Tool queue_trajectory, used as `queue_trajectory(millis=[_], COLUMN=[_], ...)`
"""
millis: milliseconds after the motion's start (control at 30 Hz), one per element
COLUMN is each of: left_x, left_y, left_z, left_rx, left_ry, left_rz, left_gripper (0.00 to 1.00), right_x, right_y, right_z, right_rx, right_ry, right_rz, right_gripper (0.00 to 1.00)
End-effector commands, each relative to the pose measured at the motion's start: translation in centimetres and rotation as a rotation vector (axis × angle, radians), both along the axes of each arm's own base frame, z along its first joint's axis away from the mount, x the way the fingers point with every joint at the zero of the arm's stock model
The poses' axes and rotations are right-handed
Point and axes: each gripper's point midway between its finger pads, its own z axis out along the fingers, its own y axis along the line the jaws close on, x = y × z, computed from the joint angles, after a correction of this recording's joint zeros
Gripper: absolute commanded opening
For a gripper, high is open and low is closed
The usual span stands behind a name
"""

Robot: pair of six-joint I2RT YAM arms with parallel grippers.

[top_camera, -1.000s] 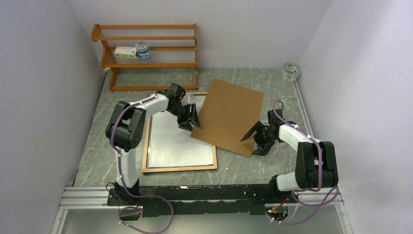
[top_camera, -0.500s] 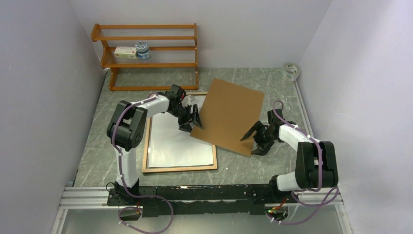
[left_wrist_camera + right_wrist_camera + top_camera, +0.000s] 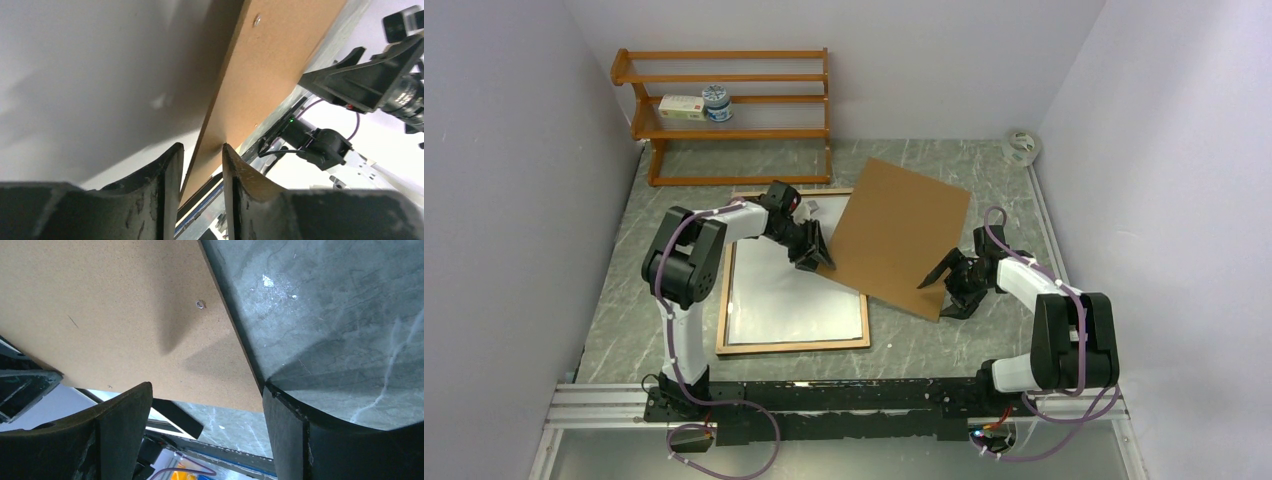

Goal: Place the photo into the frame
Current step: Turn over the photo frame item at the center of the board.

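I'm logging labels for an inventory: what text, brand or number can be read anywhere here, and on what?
No text is readable in any view.
Box and tin on the shelf: print too small to read.
Board: blank, no text.

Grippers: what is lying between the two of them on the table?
A flat brown board, slanted over the right side of the frame, spans from the left gripper to the right gripper. The top view shows it.
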Motion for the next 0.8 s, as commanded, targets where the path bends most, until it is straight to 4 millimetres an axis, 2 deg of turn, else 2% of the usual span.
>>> queue_trajectory(millis=[0,67,267,367,467,667,767], left_x=[0.5,0.6,0.5,0.5,1.0,2.9,4.3], left_y=[-2.9,-3.3,-3.9,-3.7,-3.1,-1.3,-0.3], left_z=[6.1,7.3,10.2,11.2,12.5,15.5,17.6], left_rx=[-0.222,-0.260,-0.362,-0.340,-0.288,-0.116,-0.033], left_ry=[-0.069,-0.084,-0.116,-0.154,-0.224,-0.416,-0.524], left_rz=[-0.035,-0.045,-0.085,-0.101,-0.109,-0.103,-0.085], left_gripper=[0.35,0.29,0.03,0.03,0.03,0.03,0.03], right_x=[-0.2,-0.2,0.1,0.7,1.7,4.7,5.9], right_y=[-0.5,-0.5,-0.8,-1.2,-2.1,-4.7,-4.7], right_z=[-2.0,-1.9,-1.5,-0.6,1.1,6.9,9.1], right_rx=[-0.054,-0.052,-0.072,-0.103,-0.158,-0.316,-0.326], right_ry=[-0.016,-0.020,-0.036,-0.057,-0.093,-0.214,-0.279], right_rz=[0.010,0.012,0.025,0.034,0.046,0.044,0.062], right_gripper=[0.84,0.84,0.84,0.84,0.85,0.90,0.91])
